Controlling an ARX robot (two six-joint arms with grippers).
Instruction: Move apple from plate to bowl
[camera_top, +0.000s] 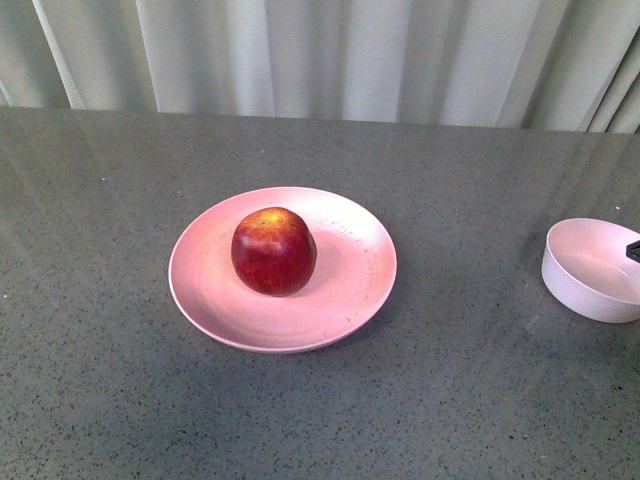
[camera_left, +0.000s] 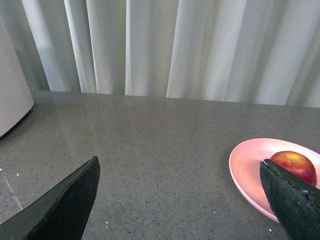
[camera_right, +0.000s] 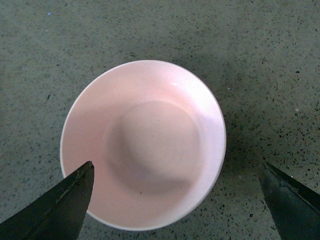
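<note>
The dark red apple (camera_top: 273, 251) with a yellowish top sits on the wide pink plate (camera_top: 350, 290) in the middle of the grey table. The small pale bowl (camera_top: 590, 268) stands empty at the right edge of the front view. My left gripper (camera_left: 180, 175) is open and empty, high over bare table beside the plate (camera_left: 247, 170); the apple (camera_left: 295, 165) shows behind one finger. My right gripper (camera_right: 177, 172) is open and empty, above the bowl (camera_right: 145, 145). A dark bit of the right gripper (camera_top: 633, 250) shows over the bowl in the front view.
Pale curtains (camera_top: 330, 55) hang behind the table's far edge. A pale rounded object (camera_left: 12, 95) stands at the side in the left wrist view. Speckled grey tabletop (camera_top: 470, 390) lies between plate and bowl.
</note>
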